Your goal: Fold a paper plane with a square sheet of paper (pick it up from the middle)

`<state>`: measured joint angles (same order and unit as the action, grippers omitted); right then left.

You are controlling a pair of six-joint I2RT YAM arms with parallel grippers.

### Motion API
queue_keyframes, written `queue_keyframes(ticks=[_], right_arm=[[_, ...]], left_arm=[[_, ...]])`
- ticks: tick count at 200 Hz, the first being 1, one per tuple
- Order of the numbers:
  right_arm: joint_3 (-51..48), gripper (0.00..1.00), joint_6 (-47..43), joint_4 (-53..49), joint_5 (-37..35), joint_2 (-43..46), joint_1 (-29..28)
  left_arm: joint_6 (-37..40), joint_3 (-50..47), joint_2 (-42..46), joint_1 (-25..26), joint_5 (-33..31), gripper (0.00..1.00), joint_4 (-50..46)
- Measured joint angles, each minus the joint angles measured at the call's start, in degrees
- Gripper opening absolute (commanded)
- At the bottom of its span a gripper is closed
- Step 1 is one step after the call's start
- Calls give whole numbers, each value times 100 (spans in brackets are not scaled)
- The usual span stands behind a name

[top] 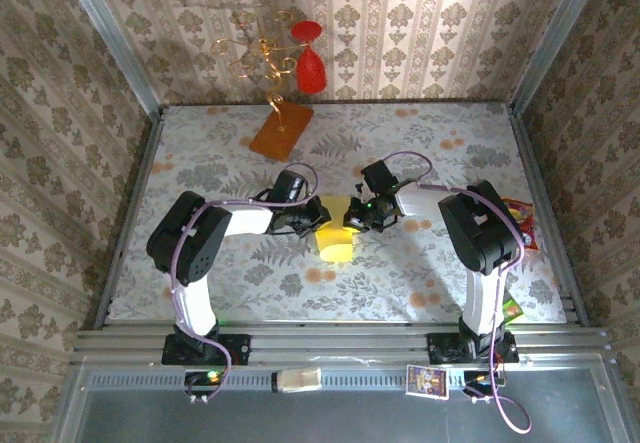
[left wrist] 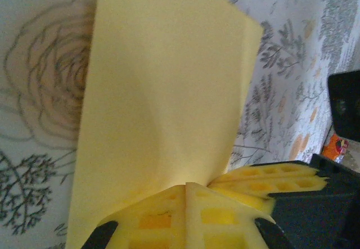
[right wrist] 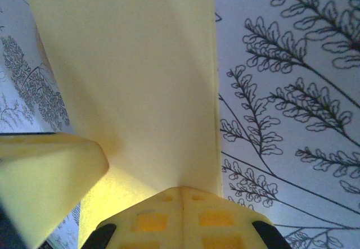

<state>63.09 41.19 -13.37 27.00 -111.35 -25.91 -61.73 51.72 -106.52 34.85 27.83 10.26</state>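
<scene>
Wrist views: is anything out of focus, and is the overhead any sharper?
Left wrist: the thin pale-yellow paper sheet and the left gripper pinching it look soft, and the floral tablecloth is blurred. Right wrist: the right gripper is soft too, though the cloth's fern print is crisp. Top external: unevenly lit, some glare on the sheet, fairly sharp throughout.

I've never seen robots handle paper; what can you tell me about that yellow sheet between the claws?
The square sheet of paper is thin, plain, pale yellow and unmarked. The left gripper and the right gripper are both shut on it from opposite sides, close together. It curves gently instead of lying flat, above the middle of the floral table; whether its free end touches there is unclear.
</scene>
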Motion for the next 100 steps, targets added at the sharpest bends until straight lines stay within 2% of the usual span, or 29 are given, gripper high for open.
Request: queue_keyframes(ticks=[63,100], right_arm=[[-11,5,-7,11,-7,-2,2],[-22,4,-7,44,-7,0,9]], left_arm=[[-107,-577,221,-83,48,0,319],[118,-1145,839,-520,28,0,17]])
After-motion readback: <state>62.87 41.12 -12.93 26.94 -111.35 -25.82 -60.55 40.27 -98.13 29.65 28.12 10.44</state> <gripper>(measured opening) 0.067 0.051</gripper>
